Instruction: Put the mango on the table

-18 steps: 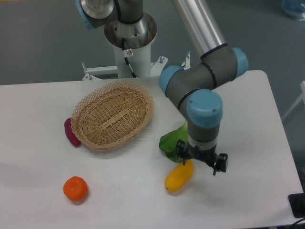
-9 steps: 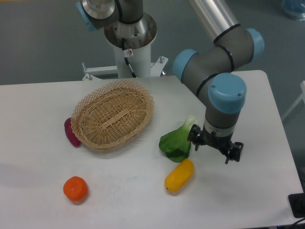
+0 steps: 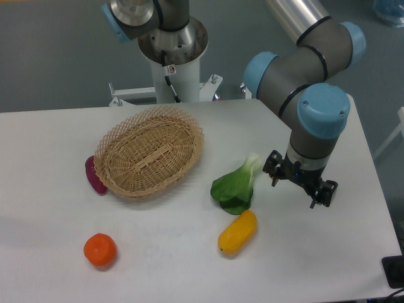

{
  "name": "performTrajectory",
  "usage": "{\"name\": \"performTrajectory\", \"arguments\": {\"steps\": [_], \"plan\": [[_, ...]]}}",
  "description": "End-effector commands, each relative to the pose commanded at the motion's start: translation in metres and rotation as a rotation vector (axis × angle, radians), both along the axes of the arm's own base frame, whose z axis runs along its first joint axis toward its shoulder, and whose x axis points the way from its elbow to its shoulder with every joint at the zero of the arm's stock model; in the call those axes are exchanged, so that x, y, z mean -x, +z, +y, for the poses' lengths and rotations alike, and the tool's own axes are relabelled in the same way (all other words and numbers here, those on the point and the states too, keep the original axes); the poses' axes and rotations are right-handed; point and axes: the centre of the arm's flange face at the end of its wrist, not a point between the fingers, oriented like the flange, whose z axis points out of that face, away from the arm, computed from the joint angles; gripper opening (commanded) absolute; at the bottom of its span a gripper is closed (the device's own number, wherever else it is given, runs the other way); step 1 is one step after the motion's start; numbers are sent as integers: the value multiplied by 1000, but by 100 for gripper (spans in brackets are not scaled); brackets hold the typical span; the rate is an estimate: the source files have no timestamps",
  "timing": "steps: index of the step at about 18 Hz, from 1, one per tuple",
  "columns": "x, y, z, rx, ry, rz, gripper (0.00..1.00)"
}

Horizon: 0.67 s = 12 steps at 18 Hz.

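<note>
Yellow-orange mango [image 3: 237,231], white table [image 3: 158,252], tan woven basket [image 3: 149,151], green leafy vegetable [image 3: 235,187], orange tangerine [image 3: 100,249]

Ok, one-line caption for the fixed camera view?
Mango lies on the white table; open gripper raised to its right.

The white table [image 3: 158,265] carries wicker basket [image 3: 149,151], mango [image 3: 237,231], leafy green [image 3: 235,187], orange [image 3: 100,249].

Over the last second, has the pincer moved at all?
Yes. The pincer has risen and swung right, away from the mango, which lies where it was on the table, beside the leafy green.
</note>
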Motion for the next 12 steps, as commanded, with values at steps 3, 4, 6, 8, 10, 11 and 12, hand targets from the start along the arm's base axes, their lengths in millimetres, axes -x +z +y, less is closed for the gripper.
{"name": "performTrajectory", "arguments": {"steps": [3,4,6,8,10,11,12], "plan": [[-1,0,-1,7,-30,-1,100],[-1,-2,-1,8,-30,-2,100],[-1,-3,-1,9,-30,-4,100],[-2,-3,-1,9,-30,-4,100],[-2,-5,-1,9,-30,-4,100],[-2,-4,-1,8,-30,-2,100],[-2,-4,-1,8,-30,-2,100]]}}
